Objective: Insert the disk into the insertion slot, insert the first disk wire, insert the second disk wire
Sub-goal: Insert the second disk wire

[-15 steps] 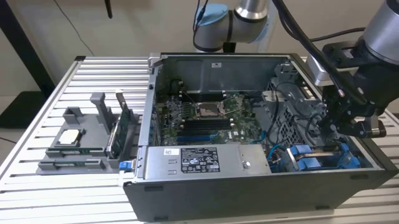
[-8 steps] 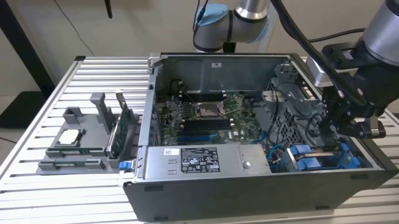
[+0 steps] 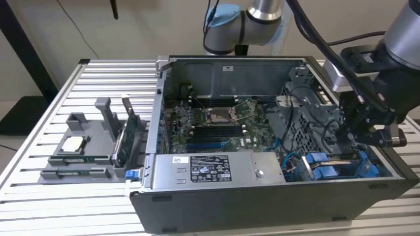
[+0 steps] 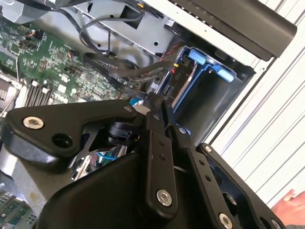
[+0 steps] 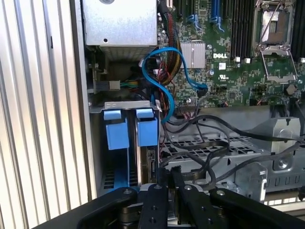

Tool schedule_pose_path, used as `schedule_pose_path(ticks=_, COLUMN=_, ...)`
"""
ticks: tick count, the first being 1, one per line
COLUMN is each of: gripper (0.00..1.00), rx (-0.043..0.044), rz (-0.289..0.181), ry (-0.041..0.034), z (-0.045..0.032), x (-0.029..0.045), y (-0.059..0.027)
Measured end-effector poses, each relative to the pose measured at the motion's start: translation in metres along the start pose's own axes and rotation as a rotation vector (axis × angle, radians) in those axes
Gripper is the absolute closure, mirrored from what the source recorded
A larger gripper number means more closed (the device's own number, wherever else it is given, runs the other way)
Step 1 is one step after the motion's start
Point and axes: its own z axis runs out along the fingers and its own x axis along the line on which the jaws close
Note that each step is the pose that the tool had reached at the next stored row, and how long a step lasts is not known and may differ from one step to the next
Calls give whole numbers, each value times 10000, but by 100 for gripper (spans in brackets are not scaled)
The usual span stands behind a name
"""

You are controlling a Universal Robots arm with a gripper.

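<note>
Blue plastic is marking the disk (image 3: pixel 341 167) for me: I am seeing it sitting in the drive bay at the front corner of the open computer case (image 3: pixel 262 206), on the exterior view's right. It is standing on edge, its long axis running down into the bay, and its blue carrier tabs (image 5: pixel 147 130) are pointing toward the power supply (image 3: pixel 210 169). In the first wrist view a second blue carrier (image 5: pixel 116 131) is sitting just beside it. I am holding the gripper (image 5: pixel 170 177) right over the bay, among the black cables (image 5: pixel 214 143). Its fingers (image 4: pixel 155 143) are lying pressed close together, narrow, and I cannot tell whether anything is pinched between them. A light-blue data cable (image 5: pixel 159 81) is looping from the motherboard (image 3: pixel 217 123) toward the bay. The case is resting on the slatted metal desk (image 3: pixel 118 78).
</note>
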Motion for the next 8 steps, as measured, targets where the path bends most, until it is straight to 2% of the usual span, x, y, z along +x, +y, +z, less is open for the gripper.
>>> schedule_pose_path(ticks=5, gripper=84, rx=-259, rz=31, ry=138, z=8, x=14, y=-31)
schedule_pose_path(ticks=8, gripper=84, rx=-284, rz=35, ry=158, z=10, x=15, y=-34)
